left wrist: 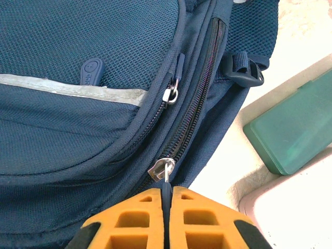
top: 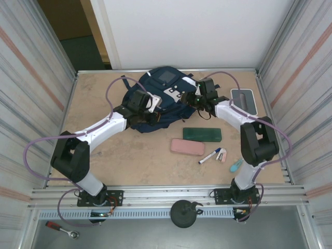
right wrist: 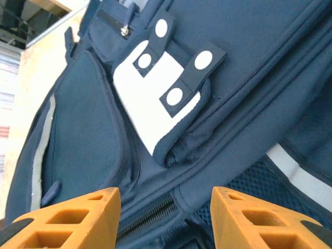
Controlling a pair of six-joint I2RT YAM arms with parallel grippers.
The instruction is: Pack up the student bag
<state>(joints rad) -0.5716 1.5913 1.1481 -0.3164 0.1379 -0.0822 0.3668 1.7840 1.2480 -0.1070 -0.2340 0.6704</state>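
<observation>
The backpack (top: 155, 98) lies flat at the far middle of the table (top: 104, 155), with both arms reaching onto it.

The left gripper (top: 141, 104) sits at the bag's near left part. In the left wrist view its orange fingers (left wrist: 129, 218) are pressed together with no gap between them. They pinch the thin metal zip pull (left wrist: 165, 171) of the long dark zip, which runs up and away across the backpack (left wrist: 78, 52). The pull's slider sits just beyond the fingertips of the left gripper (left wrist: 167, 189). A second, smaller slider (left wrist: 170, 95) sits further up, beside a pale stripe.

The right gripper (top: 199, 98) is at the bag's right side. In the right wrist view its fingers (right wrist: 78, 212) stand well apart and hold nothing. The blue fabric of the backpack (right wrist: 259, 78) and a short stretch of zip lie between the fingertips of the right gripper (right wrist: 166, 199), with a white patch (right wrist: 150, 98) just beyond them. Whether the fingertips touch the fabric, I cannot tell.

A green case (top: 202, 134) lies near the bag's near edge.
</observation>
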